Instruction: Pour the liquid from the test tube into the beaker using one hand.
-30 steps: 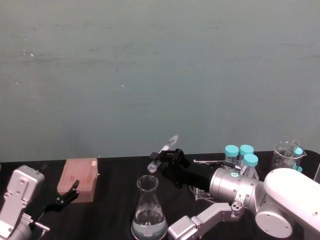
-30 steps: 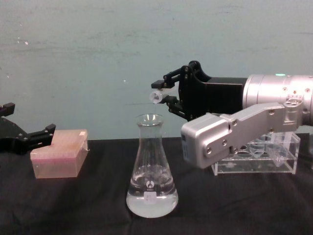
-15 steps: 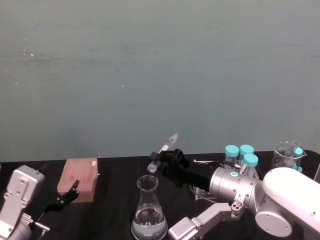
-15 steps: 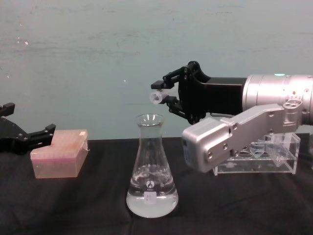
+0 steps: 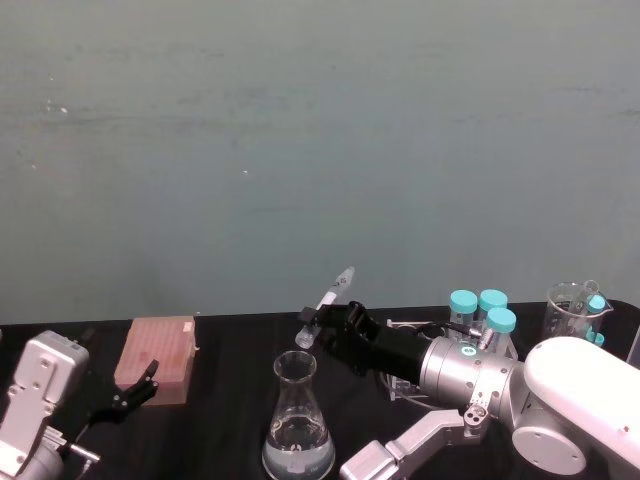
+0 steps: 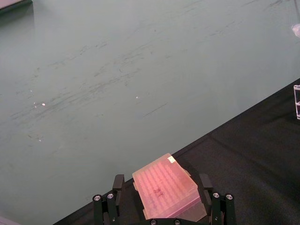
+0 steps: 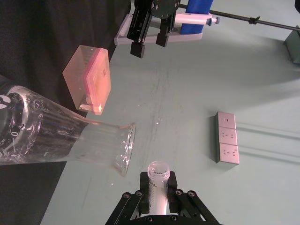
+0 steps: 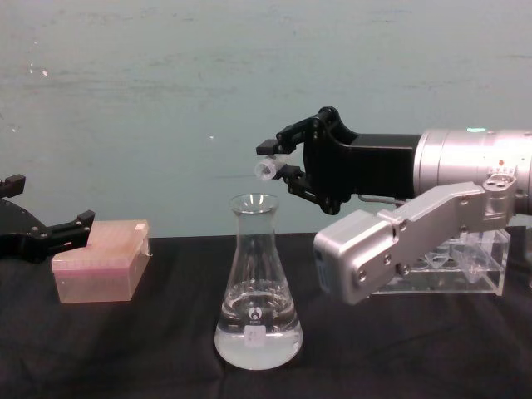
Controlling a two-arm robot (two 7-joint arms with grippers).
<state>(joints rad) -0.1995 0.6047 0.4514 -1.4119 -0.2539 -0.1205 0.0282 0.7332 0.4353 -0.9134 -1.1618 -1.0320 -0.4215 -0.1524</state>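
My right gripper (image 8: 280, 161) is shut on the slim clear test tube (image 8: 266, 169) and holds it tilted, open mouth lowest. The mouth hangs just above and slightly behind the rim of the beaker (image 8: 258, 291), a conical flask standing on the black table. In the head view the test tube (image 5: 328, 301) slants up away from the beaker (image 5: 298, 415). Clear liquid (image 8: 258, 345) fills the beaker's wide base. The right wrist view looks along the test tube (image 7: 158, 180), past its mouth, with the beaker's rim (image 7: 125, 149) close beside it. I cannot tell whether liquid is in the tube. My left gripper (image 5: 130, 392) rests open at the far left.
A pink tip box (image 8: 100, 259) lies left of the beaker, just in front of my left gripper (image 6: 161, 187). A clear acrylic rack (image 8: 453, 270) with teal-capped tubes (image 5: 480, 305) stands behind my right arm. A glass beaker (image 5: 572, 305) is at the far right.
My right wrist has rolled a little: its grey camera block swung down and to the right. The tube's mouth dipped slightly over the beaker. The left arm has not moved.
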